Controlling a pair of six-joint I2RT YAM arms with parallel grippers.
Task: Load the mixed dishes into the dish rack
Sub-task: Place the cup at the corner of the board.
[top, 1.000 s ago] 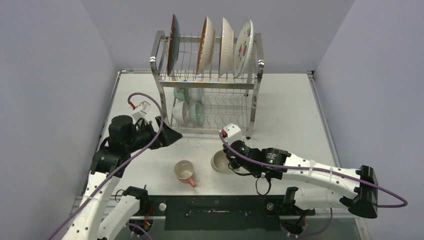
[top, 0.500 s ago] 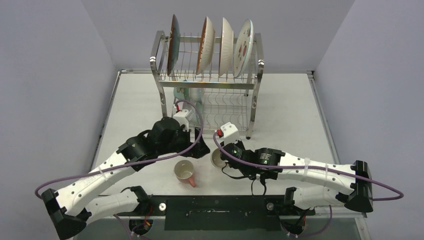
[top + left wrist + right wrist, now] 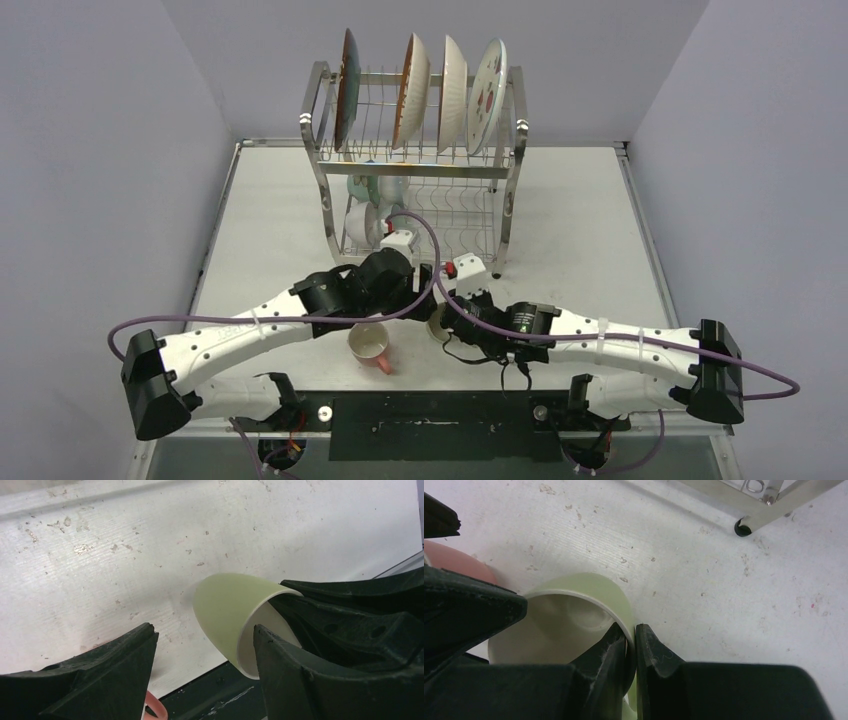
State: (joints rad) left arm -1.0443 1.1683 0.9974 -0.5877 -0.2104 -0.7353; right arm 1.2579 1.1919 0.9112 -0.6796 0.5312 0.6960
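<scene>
The right gripper is seen clamped on the wall of the green mug, with one finger inside the rim and one outside. The mug is held tilted, mouth toward the near edge, low over the table; whether it touches the surface cannot be told. The left gripper is seen with its jaws apart, brought in right next to the right gripper. In the left wrist view the green mug is framed between the fingers. A clear gap is left to the finger on the left of that view, and contact on the other side cannot be told.

The pink mug is found on the table just beside the green mug, mouth up, handle toward the near edge, held by nothing. The dish rack is placed farther back. Four plates are stood on edge in its upper tier, and the bowls are stacked at the left of the lower tier.
</scene>
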